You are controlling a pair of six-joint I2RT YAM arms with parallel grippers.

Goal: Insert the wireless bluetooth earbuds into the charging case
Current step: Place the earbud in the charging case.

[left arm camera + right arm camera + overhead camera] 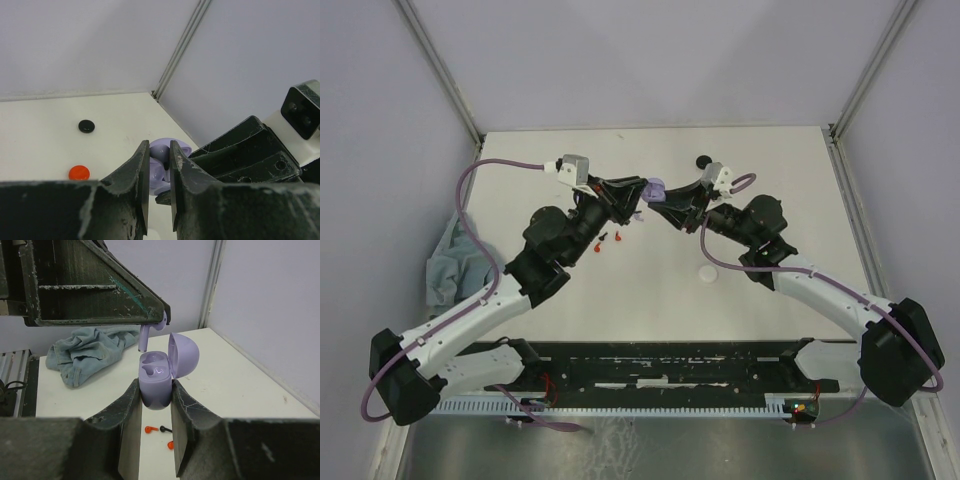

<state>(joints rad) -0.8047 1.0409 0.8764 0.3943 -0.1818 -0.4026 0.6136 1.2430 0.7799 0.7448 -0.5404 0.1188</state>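
Observation:
My right gripper (155, 386) is shut on the lavender charging case (156, 380) and holds it upright above the table, lid (184, 354) open, both sockets empty. My left gripper (160, 148) is shut on a lavender earbud (145, 338), stem pointing down, just above the case's far socket and apart from it. In the left wrist view the earbud (159, 151) sits between the fingertips, with the case (183, 148) just behind. From the top, both grippers (642, 196) (666, 206) meet at the case (656, 189) over the middle of the table. The second lavender earbud lies on the table.
Red earbuds (610, 239) and a black one (165, 429) lie on the table below the case. A white case (707, 274), a black case (86, 126) and a red case (79, 173) sit apart on the table. A blue cloth (445, 265) lies at the left edge.

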